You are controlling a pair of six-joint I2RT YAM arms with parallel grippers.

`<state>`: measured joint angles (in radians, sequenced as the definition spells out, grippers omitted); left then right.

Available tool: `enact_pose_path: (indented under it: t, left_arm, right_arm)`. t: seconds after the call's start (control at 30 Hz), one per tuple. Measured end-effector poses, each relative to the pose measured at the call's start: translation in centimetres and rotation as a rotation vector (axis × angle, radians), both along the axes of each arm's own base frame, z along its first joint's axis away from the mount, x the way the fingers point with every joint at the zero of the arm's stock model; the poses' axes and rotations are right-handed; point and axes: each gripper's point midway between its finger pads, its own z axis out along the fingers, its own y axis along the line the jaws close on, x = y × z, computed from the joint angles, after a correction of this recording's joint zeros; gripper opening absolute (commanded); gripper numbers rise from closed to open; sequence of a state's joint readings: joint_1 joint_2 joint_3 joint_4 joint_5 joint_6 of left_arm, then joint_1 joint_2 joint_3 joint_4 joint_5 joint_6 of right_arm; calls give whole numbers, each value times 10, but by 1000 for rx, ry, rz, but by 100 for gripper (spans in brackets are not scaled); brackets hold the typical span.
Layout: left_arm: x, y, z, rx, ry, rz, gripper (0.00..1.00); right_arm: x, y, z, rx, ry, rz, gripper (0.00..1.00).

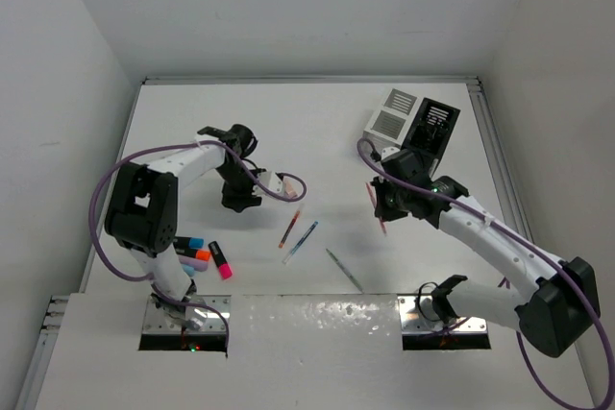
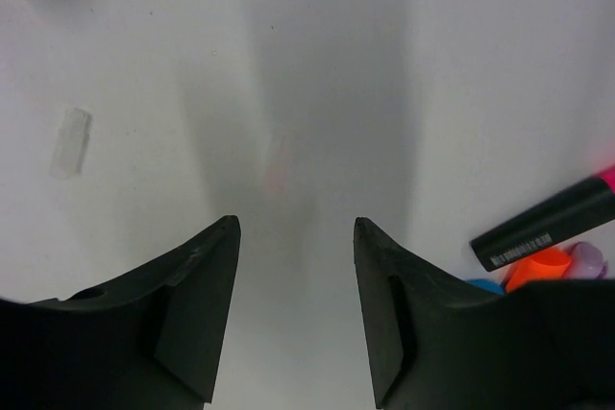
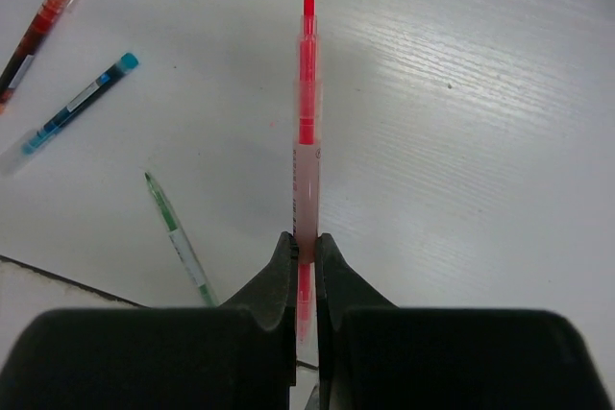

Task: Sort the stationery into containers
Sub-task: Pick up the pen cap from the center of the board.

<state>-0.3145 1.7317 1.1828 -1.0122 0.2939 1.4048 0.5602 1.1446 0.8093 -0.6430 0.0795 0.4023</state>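
Note:
My right gripper is shut on a thin pink-red pen and holds it above the table, just in front of the black organiser and the white organiser. The pen sticks out past the fingertips in the right wrist view, where the gripper clamps its clear barrel. My left gripper is open and empty over bare table left of centre; its jaws stand wide apart. A red pen, a blue pen and a grey-green pen lie mid-table.
Several black-ended highlighters lie near the left arm's base: pink, orange and a paler one; the pink one also shows at the right of the left wrist view. A scrap of clear tape lies on the table.

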Motion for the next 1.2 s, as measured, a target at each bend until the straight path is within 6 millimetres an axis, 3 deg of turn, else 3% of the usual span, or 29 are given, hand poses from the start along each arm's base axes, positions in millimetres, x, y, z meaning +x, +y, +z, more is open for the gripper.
enact_pose_path:
  t: [0.4,0.47,0.53,0.77,1.0,1.2]
  left_arm:
    - [7,-14,-22,-8,-52,-13,45]
    - [9,-14,-27,1,-68,-2,41]
    - [10,-15,-33,13,-74,5,32]
    - [10,-19,-41,45,-81,5,30]
    - [9,-17,-42,60,-83,2,2]
    - [9,-15,-41,63,-77,9,0]
  right_arm:
    - [-3,-10,-3,-8,-6,-47,0]
    - [-3,-11,-4,-6,-6,-50,0]
    - [-4,-11,-4,-6,-7,-50,0]
    - [-3,-16,2,-16,-33,-65,0]
    - [-1,-22,9,-19,-68,-87,0]
    - [-1,-26,12,-20,-80,-98,0]
